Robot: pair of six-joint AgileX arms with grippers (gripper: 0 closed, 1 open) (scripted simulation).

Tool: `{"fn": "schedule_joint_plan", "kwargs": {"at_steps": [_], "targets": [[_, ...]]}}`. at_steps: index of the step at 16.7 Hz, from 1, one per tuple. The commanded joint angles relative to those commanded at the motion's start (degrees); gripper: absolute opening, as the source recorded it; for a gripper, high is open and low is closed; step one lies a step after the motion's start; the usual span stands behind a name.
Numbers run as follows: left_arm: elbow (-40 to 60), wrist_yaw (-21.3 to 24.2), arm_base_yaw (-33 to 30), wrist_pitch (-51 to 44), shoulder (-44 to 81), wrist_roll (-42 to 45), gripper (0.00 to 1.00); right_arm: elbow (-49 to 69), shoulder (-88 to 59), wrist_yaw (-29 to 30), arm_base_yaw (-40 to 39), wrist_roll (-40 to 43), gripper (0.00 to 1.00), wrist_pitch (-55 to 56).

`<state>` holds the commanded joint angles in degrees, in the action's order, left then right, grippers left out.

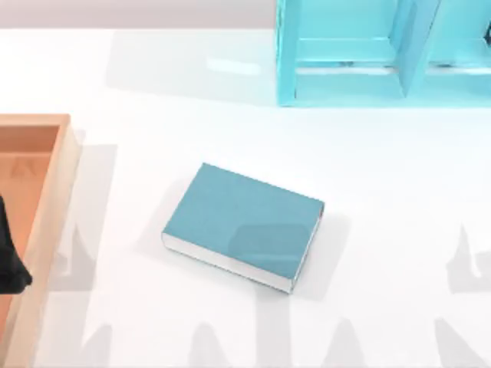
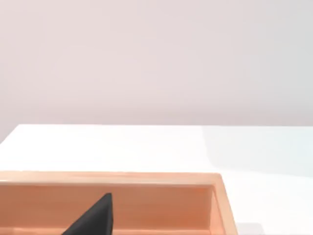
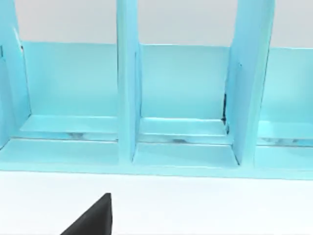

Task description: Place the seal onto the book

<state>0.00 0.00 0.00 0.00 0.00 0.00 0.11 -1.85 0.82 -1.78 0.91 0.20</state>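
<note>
A teal-blue book (image 1: 244,224) is lying flat and slightly askew near the middle of the white desk (image 1: 399,192), its white page edges facing the near side. A light-blue shelf unit (image 1: 345,54) is standing at the far edge, toward the right. At the left edge, the left tool (image 1: 11,261) is hanging over a wooden tray (image 1: 54,199); whether it is wide or narrow cannot be told. The right tool's finger (image 3: 93,218) is facing the shelf compartments; its spread cannot be told either.

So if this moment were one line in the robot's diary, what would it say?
book: flat on table, nothing on it | left claw: over wooden tray | right claw: faces blue shelf | seal: unplaced
</note>
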Motion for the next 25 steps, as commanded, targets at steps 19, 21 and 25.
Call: {"fn": "schedule_joint_plan", "kwargs": {"at_steps": [19, 21, 25], "targets": [[37.33, -0.07, 6.33, -30.23, 43.6, 6.88, 1.0, -0.11, 1.85, -0.82, 1.78, -0.91, 1.0, -0.2], [46.74, 0.0, 7.97, -37.79, 55.33, 8.69, 1.0, -0.11, 1.85, -0.82, 1.78, -0.91, 1.0, -0.2], [64.76, 0.09, 11.13, -52.13, 77.92, 12.14, 1.0, -0.11, 1.85, -0.82, 1.78, -0.91, 1.0, -0.2]]}}
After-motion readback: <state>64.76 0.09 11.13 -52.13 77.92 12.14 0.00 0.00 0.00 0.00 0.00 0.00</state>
